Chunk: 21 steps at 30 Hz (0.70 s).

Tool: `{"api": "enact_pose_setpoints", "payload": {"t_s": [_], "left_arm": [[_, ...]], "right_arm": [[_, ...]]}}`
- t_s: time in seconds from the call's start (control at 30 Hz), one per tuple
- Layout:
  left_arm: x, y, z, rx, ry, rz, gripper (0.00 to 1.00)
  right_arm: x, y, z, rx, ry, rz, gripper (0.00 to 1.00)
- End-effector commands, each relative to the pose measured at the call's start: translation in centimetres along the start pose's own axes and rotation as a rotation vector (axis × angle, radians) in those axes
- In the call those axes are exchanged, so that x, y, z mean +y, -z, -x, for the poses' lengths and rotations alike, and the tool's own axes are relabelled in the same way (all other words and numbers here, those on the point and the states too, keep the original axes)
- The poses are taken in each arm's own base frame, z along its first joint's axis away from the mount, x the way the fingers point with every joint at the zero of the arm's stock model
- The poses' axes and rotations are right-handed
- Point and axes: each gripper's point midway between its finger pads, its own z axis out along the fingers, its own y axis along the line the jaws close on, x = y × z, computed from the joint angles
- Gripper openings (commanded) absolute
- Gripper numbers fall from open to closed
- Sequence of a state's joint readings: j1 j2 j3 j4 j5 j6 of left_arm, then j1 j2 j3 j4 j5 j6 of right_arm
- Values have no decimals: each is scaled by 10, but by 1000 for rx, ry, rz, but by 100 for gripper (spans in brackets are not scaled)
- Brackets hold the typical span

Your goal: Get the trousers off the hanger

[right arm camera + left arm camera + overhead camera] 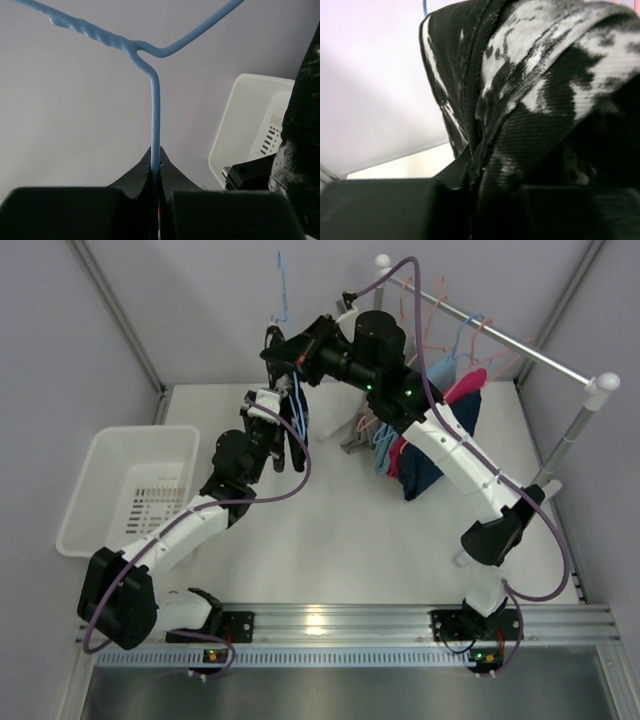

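1. Trousers of three pairs are in view, and as I judge none is fully off its hanger. The white basket (85,490) at the left of the top view shows no cloth inside.
2. Left of centre, the left pincer (470,170) is pressed together on a fold of the black speckled trousers (545,100). This cloth fills most of its wrist view.
3. Just above it in the top view, the right pincer (155,167) pinches one shoulder of the blue hanger (155,115) and holds it up over the worktop (350,530). The black pair seems to hang from this hanger, so I think the step in hand is to pull it off.
4. At the right, the navy trousers (432,465) and the magenta trousers (466,386) hang on hangers from the rail (520,345), partly behind the right arm. These two pairs are left to do.
5. No brand, label or writing can be read in any view. The dark marks on the basket floor look like slots, not letters.
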State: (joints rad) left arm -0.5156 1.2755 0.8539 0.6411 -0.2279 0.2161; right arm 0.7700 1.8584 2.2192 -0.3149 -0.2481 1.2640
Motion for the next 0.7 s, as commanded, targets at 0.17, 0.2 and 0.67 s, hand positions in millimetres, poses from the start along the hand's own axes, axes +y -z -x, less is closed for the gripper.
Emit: {"api": "enact_pose_setpoints", "payload": {"t_s": [0.17, 0.2, 0.67], "left_arm": [[21, 14, 80, -119, 26, 11, 0], [22, 18, 88, -133, 32, 6, 0], [50, 35, 172, -209, 98, 64, 0]], "right_arm": [[29, 33, 18, -67, 123, 119, 0], [25, 35, 22, -78, 138, 111, 0], [-67, 32, 16, -57, 154, -62, 0]]}}
